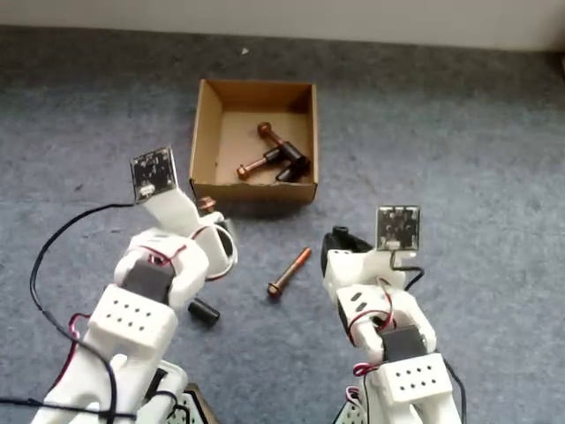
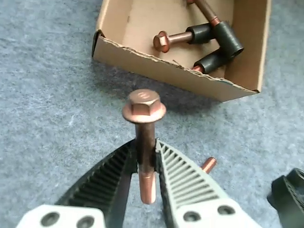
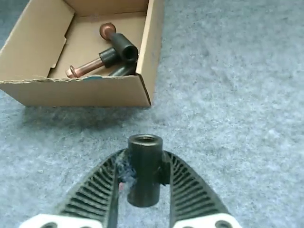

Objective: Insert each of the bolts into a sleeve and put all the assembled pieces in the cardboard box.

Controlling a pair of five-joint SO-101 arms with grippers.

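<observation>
High view takes in a grey carpeted worktop (image 1: 477, 132) with the two white arms at its near edge, the left arm (image 1: 146, 305) and the right arm (image 1: 388, 336) side by side and apart. Beyond them sits the open cardboard box (image 1: 209, 132), nearer the left arm than the right. Inside the box, the assembled pieces (image 1: 281, 161), copper bolts seated in black sleeves, lie clustered against the wall on the right arm's side, touching one another. In the left wrist view the left hand (image 2: 146, 147) is clenched on a copper flanged bolt (image 2: 144, 111), its ribbed fingers (image 2: 178, 173) pressing the shank from both sides; the hexagonal head stands clear of the fingertips toward the box and the threaded end pokes back between the fingers. In the right wrist view the right hand (image 3: 145, 159) is clenched on a black sleeve (image 3: 145, 166), whose open threaded bore faces toward the box. A loose bolt (image 1: 290, 272) lies flat on the worktop between the two arms, just in front of the box, its head toward the arms. A loose sleeve (image 1: 204, 311) lies on the worktop right beside the left arm.
</observation>
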